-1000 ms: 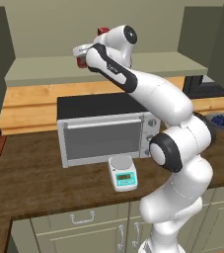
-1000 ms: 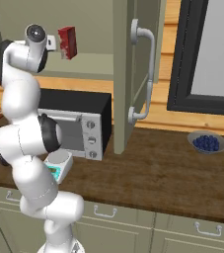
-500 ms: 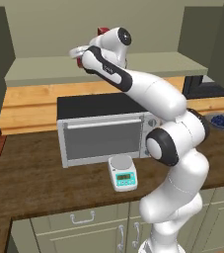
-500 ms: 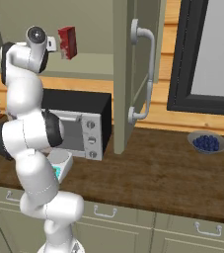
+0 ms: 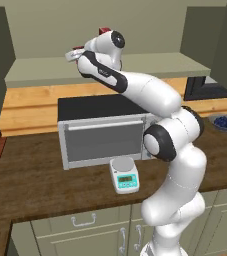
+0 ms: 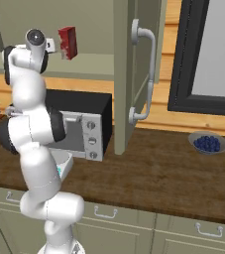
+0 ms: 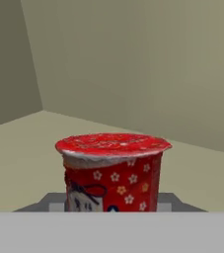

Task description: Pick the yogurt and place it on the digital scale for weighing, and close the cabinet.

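The tool (image 5: 74, 54) reaches into the open cabinet (image 6: 134, 74) at 11 o'clock of the left base view; whether it grips anything cannot be told. The yogurt (image 7: 112, 170) stands upright on the cabinet shelf, close before it. The digital scale (image 5: 123, 174) sits on the surface below.

Your olive cabinet shelf (image 5: 150, 67) with the yogurt (image 7: 112, 170) upright on it and a red carton (image 6: 68, 42) too, your wooden counter (image 6: 158, 173) below bearing the toaster oven (image 5: 102, 130), digital scale (image 5: 124, 174), blueberry bowl (image 6: 207, 143)
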### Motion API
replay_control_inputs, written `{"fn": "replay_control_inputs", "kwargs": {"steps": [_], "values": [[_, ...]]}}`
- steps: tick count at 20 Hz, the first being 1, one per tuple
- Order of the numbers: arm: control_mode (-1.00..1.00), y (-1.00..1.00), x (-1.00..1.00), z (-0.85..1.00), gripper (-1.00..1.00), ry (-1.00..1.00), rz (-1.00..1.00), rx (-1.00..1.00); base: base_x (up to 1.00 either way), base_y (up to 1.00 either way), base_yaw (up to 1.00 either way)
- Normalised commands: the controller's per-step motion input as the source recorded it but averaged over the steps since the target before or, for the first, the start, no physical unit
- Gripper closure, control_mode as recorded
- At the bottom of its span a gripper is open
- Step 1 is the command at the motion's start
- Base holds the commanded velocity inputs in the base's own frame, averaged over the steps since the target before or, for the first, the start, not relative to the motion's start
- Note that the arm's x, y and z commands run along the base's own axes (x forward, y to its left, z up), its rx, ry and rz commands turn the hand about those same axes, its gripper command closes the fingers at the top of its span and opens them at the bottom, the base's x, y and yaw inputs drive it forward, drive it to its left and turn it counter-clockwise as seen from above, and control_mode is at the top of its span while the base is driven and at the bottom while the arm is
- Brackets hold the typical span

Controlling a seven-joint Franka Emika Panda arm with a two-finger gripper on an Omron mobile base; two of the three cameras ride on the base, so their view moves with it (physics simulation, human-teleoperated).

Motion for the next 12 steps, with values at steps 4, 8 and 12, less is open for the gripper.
{"fn": "replay_control_inputs", "kwargs": {"steps": [4, 8, 12], "values": [[-1.0, 0.28, 0.06, -0.02, 1.0, 0.0, 0.0, -0.02, 0.0, 0.0, 0.0], [-1.0, 0.06, -0.22, 0.0, 1.0, -0.02, 0.0, 0.04, 0.0, 0.0, 0.0], [-1.0, -0.01, -0.92, 0.0, 1.0, -0.16, 0.0, 0.15, 0.0, 0.0, 0.0]]}}
